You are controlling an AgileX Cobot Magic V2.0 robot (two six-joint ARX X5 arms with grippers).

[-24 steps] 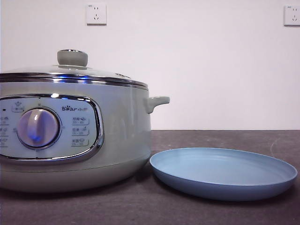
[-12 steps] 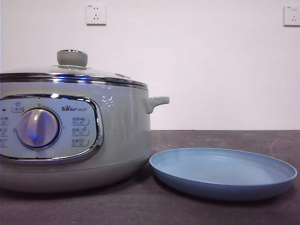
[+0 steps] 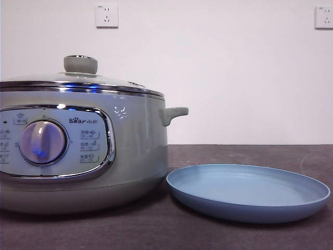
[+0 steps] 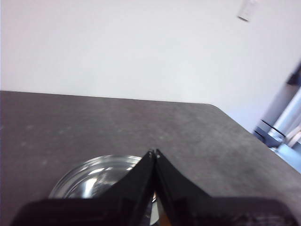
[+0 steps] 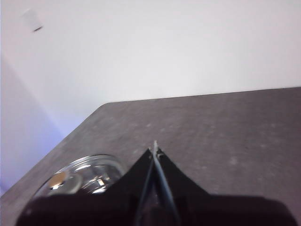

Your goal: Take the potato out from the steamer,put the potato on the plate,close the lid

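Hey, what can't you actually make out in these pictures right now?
- The potato: not seen in any view; the steamer wall and the lid on it hide the inside in the front view.
- The steamer's left side: cut off by the front view's edge.
- Panel labels: too small to read.
- The lid in both wrist views: partly hidden by the shut left gripper and right gripper.

**Plain white wall behind a dark speckled table**

A smooth white wall fills the background, evenly lit. Two white power sockets sit high on it, one toward the left and another at the right edge. The dark grey, mottled table meets the wall in a straight line. Beyond the table's corner stands blurred pale furniture.
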